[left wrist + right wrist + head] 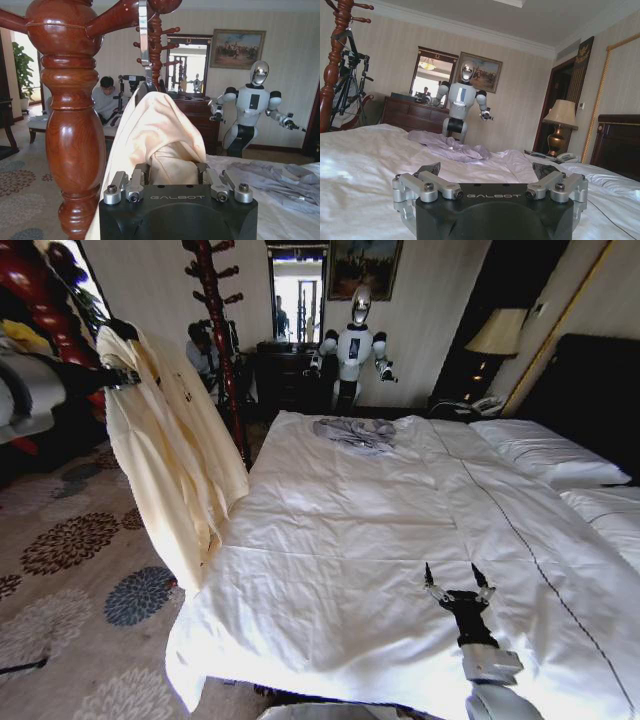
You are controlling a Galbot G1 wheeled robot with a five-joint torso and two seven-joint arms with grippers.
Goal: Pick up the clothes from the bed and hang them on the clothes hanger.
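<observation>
Head view: my left gripper (128, 377) is up high off the side of the bed (330, 570), and the clothes (170, 455), that cream-yellow shirt, hang from just beside its jaws, draping down toward the patterned carpet (70, 590) clear of the mattress edge. On the left wrist view the left gripper's jaws are opening at the shirt's shoulder fabric, letting it go, with the cloth loose right between them. Straight above the jaws I see the clothes hanger (145, 50), its silver hook hooked over a peg of the wooden coat stand (72, 125), the dark shoulder just poking out of the shirt's collar. My right gripper (458, 585) sits low over the white sheet near the foot of the bed, jaws spread wide, nothing between them. Well beyond those jaws a grey-blue garment (452, 146) lies crumpled on the bed.
</observation>
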